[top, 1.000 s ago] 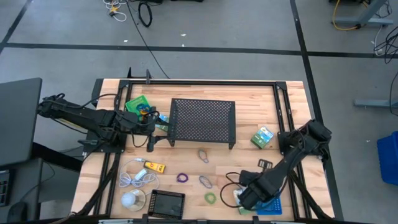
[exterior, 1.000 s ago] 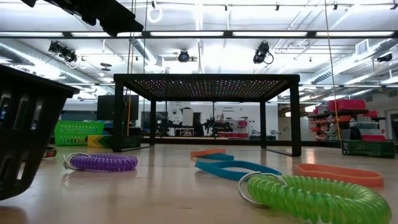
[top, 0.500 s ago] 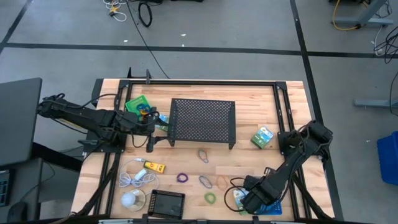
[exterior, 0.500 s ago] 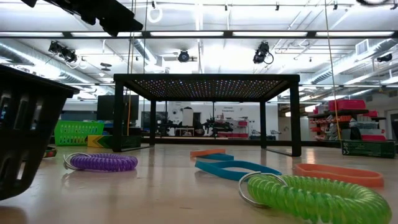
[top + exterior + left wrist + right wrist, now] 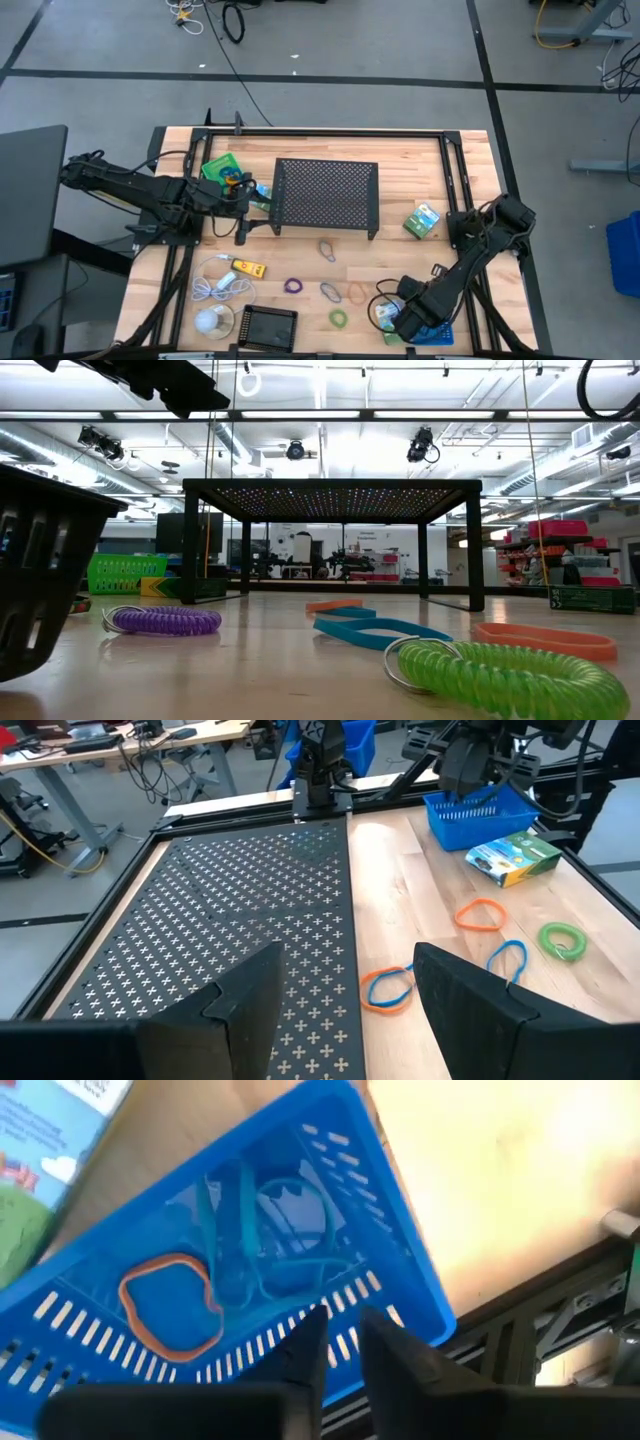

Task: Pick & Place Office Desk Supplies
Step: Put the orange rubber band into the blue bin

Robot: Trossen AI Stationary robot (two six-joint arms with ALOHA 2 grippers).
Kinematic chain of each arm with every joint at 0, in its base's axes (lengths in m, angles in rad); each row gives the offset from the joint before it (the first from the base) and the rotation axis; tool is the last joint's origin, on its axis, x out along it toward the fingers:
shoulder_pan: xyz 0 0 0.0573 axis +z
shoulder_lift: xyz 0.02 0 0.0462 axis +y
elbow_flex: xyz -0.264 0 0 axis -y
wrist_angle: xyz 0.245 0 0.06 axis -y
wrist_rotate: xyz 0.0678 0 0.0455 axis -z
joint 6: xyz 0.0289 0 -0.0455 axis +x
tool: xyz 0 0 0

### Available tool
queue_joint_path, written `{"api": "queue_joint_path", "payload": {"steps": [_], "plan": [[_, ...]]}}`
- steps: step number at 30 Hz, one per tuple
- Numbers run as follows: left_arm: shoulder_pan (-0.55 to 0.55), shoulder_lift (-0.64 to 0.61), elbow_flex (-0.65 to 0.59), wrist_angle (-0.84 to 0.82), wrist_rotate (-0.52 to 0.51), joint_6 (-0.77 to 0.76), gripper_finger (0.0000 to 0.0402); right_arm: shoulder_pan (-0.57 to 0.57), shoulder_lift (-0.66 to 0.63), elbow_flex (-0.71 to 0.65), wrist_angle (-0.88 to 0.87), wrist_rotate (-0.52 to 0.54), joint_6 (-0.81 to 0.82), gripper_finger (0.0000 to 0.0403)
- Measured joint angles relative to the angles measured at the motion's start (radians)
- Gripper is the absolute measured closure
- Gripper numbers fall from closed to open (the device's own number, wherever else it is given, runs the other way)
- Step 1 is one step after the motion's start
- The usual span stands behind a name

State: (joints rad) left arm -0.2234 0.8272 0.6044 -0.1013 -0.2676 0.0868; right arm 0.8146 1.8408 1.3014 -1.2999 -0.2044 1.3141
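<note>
The blue tray (image 5: 250, 1270) sits at the front right corner of the table (image 5: 400, 170), and the right wrist view shows its contents: an orange loop (image 5: 170, 1305) lying on the slotted floor and teal-blue loops (image 5: 250, 1230) beside it. A green-blue packet (image 5: 45, 1160) lies just beside the tray on the wood. The right tool (image 5: 335, 1345) hangs directly above the tray wall; its two fingers stand only a narrow gap apart and grip nothing. In the high view the same tool (image 5: 412, 318) is seen over the tray at the table's front right. Toward the table's middle, loose loops lie on the bare wood: a green loop (image 5: 339, 318), a purple loop (image 5: 293, 286), an orange loop (image 5: 357, 292) and a grey loop (image 5: 328, 250). A second green-blue packet (image 5: 423, 219) lies near the right edge. A black tray (image 5: 268, 326) stands at the front edge; its contents cannot be made out. A yellow block (image 5: 247, 267) lies near a white coiled cable (image 5: 222, 285), with a white ball (image 5: 210, 320) in front of them. A black perforated stand (image 5: 326, 193) occupies the table's centre. The left tool (image 5: 345, 1010) is held above that stand's left end, its fingers spread wide and holding nothing. A green tray (image 5: 222, 170) sits behind the left arm; what it holds cannot be determined.
</note>
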Motion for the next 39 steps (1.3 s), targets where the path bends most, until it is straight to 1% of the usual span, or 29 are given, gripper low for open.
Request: {"api": "queue_joint_path", "payload": {"steps": [7, 11, 15, 17, 19, 22, 24, 31, 34, 37, 39], "plan": [[0.0, 0.0, 0.0, 0.0, 0.0, 0.0, 0.0173, -0.007, -0.001, 0.001, -0.073, 0.082, 0.024, 0.024], [0.0, 0.0, 0.0, 0.0, 0.0, 0.0, 0.0173, -0.007, -0.015, 0.042, -0.101, 0.191, 0.028, 0.0194], [0.0, 0.0, 0.0, 0.0, 0.0, 0.0, 0.0173, -0.015, -0.041, 0.103, -0.075, 0.322, -0.005, 0.0176], [0.0, 0.0, 0.0, 0.0, 0.0, 0.0, 0.0173, -0.028, -0.044, 0.132, -0.026, 0.39, -0.059, 0.0175], [0.0, 0.0, 0.0, 0.0, 0.0, -0.004, 0.0173, -0.05, -0.044, 0.14, 0.058, 0.435, -0.142, 0.0174], [0.0, 0.0, 0.0, 0.0, 0.0, -0.01, 0.0173, -0.098, -0.035, 0.123, 0.245, 0.442, -0.299, 0.0174], [0.0, 0.0, 0.0, 0.0, 0.0, -0.011, 0.0173, -0.13, -0.022, 0.118, 0.317, 0.444, -0.385, 0.0174], [0.0, 0.001, 0.0, 0.0, -0.001, -0.008, 0.0173, -0.199, 0.02, 0.117, 0.397, 0.44, -0.615, 0.0174], [0.0, 0.001, 0.0, 0.0, -0.001, -0.008, 0.0173, -0.212, 0.048, 0.117, 0.472, 0.398, -0.704, 0.0174], [0.0, 0.001, 0.0, 0.0, -0.001, -0.008, 0.0173, -0.22, 0.079, 0.117, 0.507, 0.34, -0.748, 0.0174], [0.0, 0.001, 0.0, 0.0, -0.001, -0.008, 0.0173, -0.22, 0.097, 0.116, 0.517, 0.324, -0.762, 0.0174]]}}
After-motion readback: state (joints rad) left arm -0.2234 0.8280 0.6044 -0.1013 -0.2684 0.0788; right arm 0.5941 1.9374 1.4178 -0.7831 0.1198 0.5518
